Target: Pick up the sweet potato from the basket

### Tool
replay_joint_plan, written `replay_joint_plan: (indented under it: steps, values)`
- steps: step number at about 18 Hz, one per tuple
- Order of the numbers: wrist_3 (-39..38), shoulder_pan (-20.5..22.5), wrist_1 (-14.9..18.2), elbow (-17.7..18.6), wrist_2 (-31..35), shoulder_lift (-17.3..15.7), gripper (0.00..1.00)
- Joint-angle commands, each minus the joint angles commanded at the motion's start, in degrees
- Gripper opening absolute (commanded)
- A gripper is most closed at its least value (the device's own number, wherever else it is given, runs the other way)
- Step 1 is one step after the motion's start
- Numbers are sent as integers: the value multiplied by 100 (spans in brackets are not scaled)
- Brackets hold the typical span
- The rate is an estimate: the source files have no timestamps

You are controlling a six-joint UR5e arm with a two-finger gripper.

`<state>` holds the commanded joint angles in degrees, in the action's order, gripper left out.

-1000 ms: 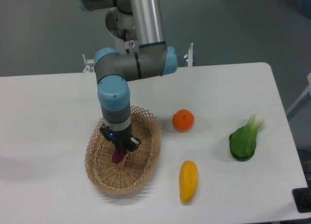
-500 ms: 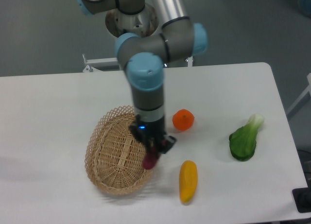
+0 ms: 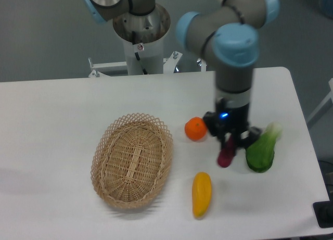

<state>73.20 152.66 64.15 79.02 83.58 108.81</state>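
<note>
So the white tabletop (image 3: 57,115) takes up most of the view, with the grey wall behind it. The UR5e arm (image 3: 234,47) comes in from the top, grey tubes with light blue joint caps, its base column at the back edge of the tabletop and its wrist hanging straight down over the right half.

Biggest thing sitting on the tabletop is the basket (image 3: 132,160), an oval tan wicker one with that lacy looped rim, left of center. Nothing's inside it, you can see the woven bottom all the way across.

Over on the right there's a bok choy (image 3: 261,149), dark green leaves with a pale stalk end pointing up and right. It's just beside the gripper (image 3: 229,146), on its right side. Can't tell if they actually touch.

Front and center-ish lies the yellow-orange mango-like fruit (image 3: 201,193), lengthwise toward the camera, just right of the basket. The round orange (image 3: 196,129) sits between the basket's upper rim and the gripper, close to the gripper's left side.

Smallest is the sweet potato (image 3: 226,156), the magenta-purple one. It's out of the basket entirely, pinched by the fingers (image 3: 229,142) and hanging down below them, roughly upright, in the gap between the orange and the bok choy. Its lower tip is well above the tabletop.
</note>
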Motion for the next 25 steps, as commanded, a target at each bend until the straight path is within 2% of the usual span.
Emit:
replay_joint_plan:
  steps: [6, 14, 25]
  values:
    - [546, 247, -34, -124, 44, 158, 24]
    - [625, 291, -87, -133, 62, 255, 24]
    - [643, 379, -78, -124, 44, 202, 24]
